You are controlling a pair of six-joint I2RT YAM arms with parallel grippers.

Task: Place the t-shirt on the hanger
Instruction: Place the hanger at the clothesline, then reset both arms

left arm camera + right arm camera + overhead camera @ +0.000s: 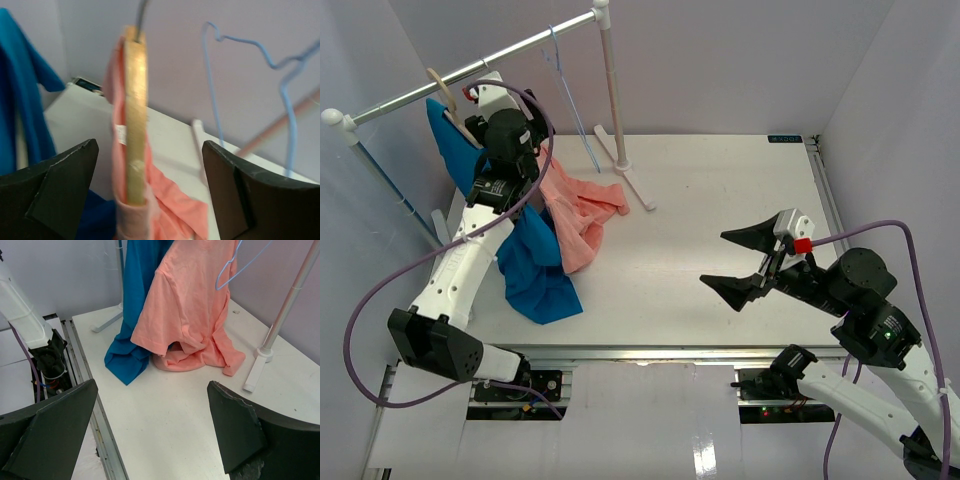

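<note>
Left tool [149,150] and right tool [713,259] both wide open, empty; t-shirt [187,305] on hanger [136,100].

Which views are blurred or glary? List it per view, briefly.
Left wrist: soft throughout, with the close hanger and the pale-blue wire hanger both smeared. Right wrist: crisp on the t-shirt, evenly lit, with a faint shadow beneath its hem. Top external: sharp, with a bright glare streak on the glossy panel at the bottom.

High rear overview; left wrist close, right wrist farther, both toward the t-shirt [185,305]
</note>
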